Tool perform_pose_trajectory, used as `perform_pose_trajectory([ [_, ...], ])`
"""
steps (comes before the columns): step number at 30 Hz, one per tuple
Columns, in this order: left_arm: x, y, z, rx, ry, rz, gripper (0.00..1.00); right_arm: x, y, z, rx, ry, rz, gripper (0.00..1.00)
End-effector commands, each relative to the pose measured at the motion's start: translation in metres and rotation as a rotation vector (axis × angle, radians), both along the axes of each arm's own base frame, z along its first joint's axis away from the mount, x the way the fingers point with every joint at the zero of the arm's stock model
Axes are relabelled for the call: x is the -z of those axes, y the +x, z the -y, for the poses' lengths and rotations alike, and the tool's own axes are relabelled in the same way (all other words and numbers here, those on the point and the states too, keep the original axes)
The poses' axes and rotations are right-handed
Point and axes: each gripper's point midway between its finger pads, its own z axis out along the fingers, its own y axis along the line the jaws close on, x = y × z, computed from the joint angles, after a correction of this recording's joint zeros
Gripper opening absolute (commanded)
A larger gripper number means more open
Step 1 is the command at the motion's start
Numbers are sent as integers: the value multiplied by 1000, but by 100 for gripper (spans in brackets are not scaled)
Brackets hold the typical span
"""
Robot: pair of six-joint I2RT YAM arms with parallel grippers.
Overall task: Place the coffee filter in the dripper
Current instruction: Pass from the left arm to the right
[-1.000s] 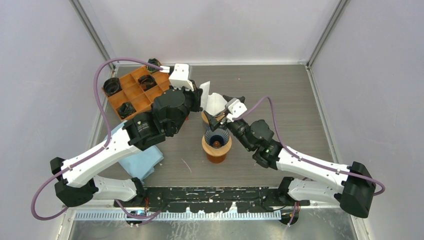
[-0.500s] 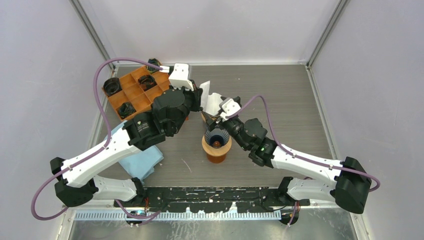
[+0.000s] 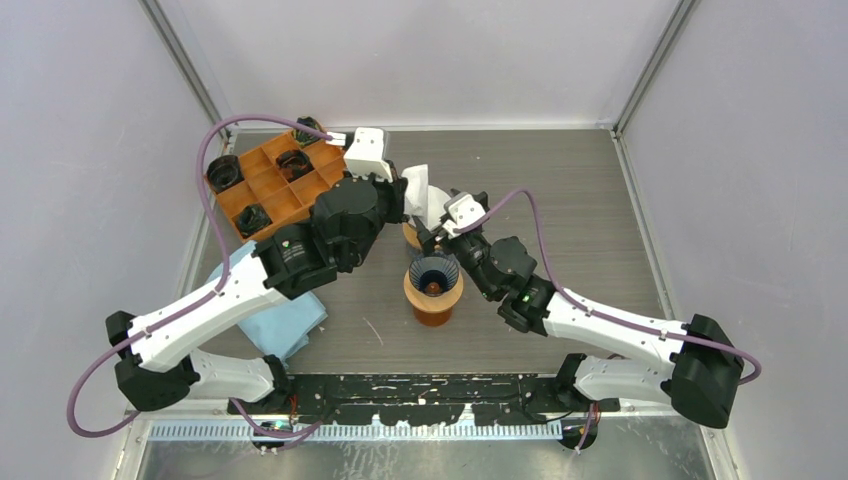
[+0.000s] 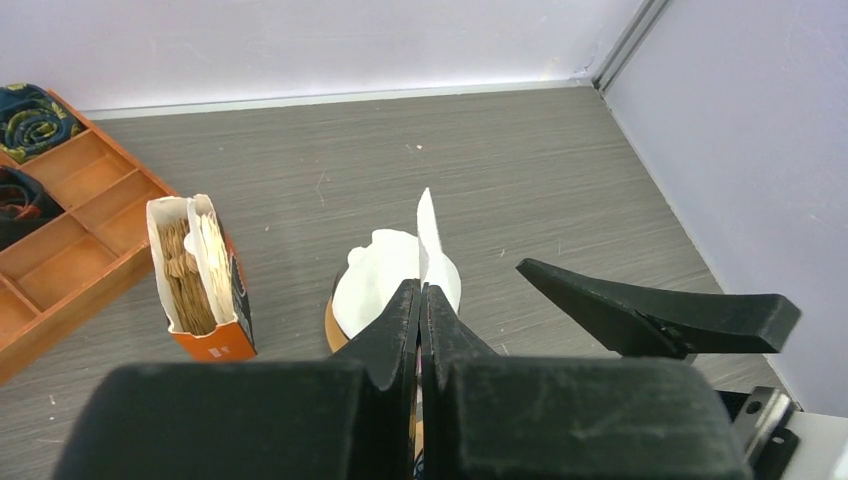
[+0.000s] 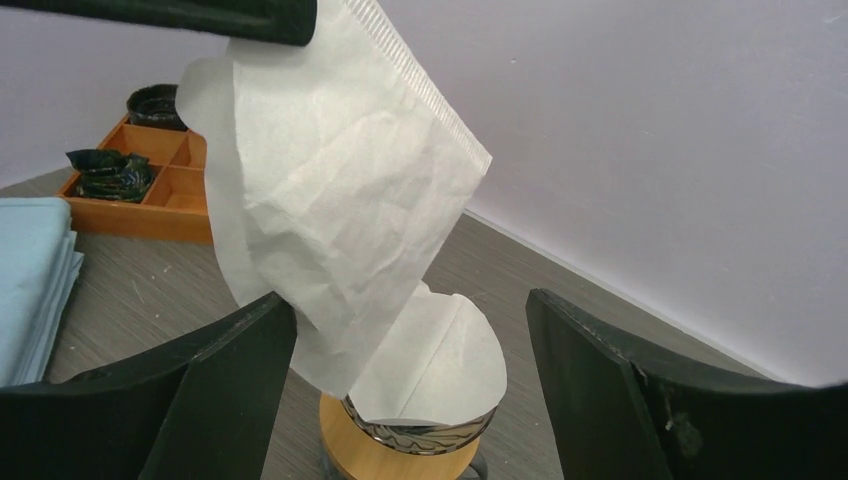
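My left gripper (image 3: 405,200) (image 4: 421,287) is shut on a white paper coffee filter (image 3: 416,185) (image 5: 340,200), holding it by its top edge above the far dripper (image 3: 411,238) (image 5: 420,440). That dripper has a steel rim and a wooden base, and another white filter (image 5: 445,355) (image 4: 385,275) sits in it. My right gripper (image 3: 438,228) (image 5: 410,300) is open, its fingers on either side of the hanging filter and the dripper, touching neither. A second dripper (image 3: 433,283), dark and ribbed on a wooden base, stands nearer with no paper in it.
An orange compartment tray (image 3: 265,185) (image 4: 60,245) with dark items stands at the back left. An open box of brown filters (image 4: 195,280) stands left of the far dripper. A folded blue cloth (image 3: 280,322) (image 5: 30,270) lies at the front left.
The right gripper has moved a little forward and left, closing in around the hanging filter. The left gripper with the filter has shifted slightly right.
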Motion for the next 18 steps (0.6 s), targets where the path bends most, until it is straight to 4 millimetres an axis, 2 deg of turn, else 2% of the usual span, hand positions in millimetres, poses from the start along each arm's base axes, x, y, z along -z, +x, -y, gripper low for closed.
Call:
perform_pose_trajectory([
  [1, -18, 2, -1, -30, -43, 37, 0, -55, -6, 14, 24, 139, 97, 88],
  [8, -20, 1, 2, -20, -36, 29, 0, -63, -3, 16, 50, 142, 133, 87],
  [10, -9, 5, 11, -20, -7, 15, 0, -66, -2, 16, 54, 147, 140, 87],
  [18, -9, 5, 11, -22, -1, 15, 0, -75, 4, 25, 121, 157, 155, 83],
])
